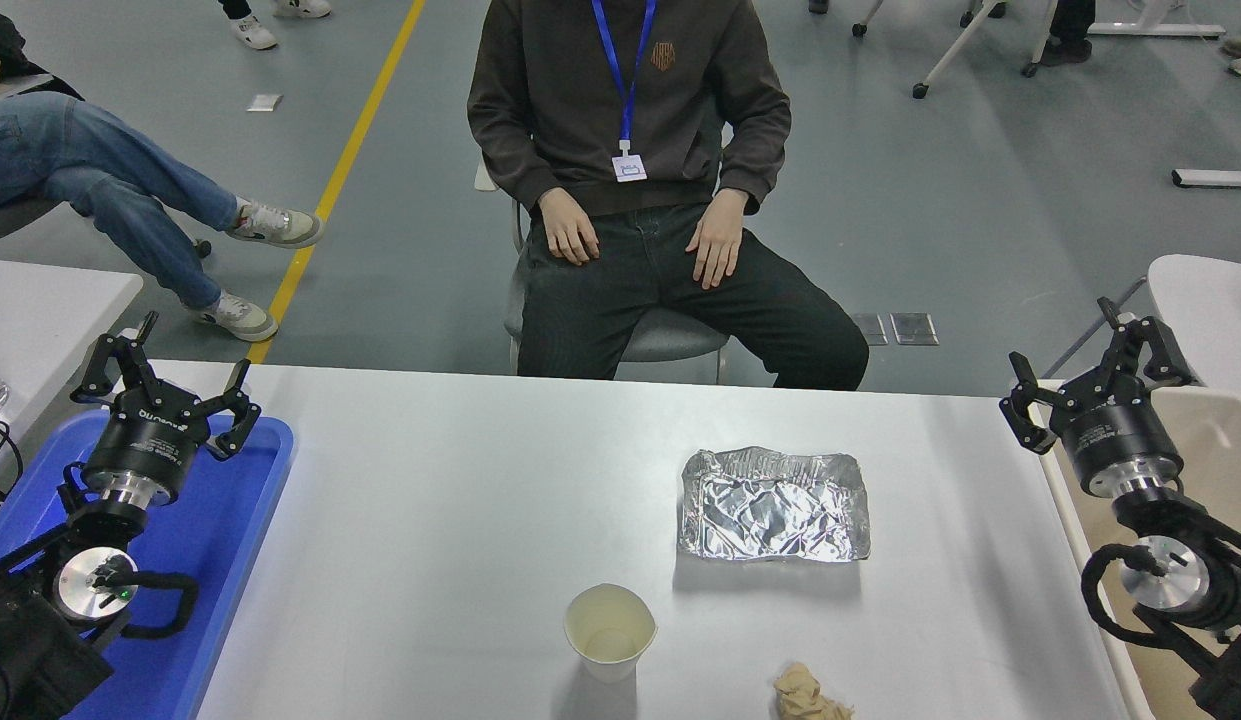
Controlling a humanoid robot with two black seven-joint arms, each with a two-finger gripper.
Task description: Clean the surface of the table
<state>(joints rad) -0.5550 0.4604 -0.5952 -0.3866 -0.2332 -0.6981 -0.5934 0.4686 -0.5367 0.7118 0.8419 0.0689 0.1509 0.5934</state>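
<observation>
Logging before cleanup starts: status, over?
Left gripper open, parked over blue plastic tray. Right gripper open, empty. White table surface holds crumpled foil tray, paper cup, brown wad.

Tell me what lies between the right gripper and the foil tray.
Only bare table surface, per the head view, between the open right gripper and the foil tray.
</observation>
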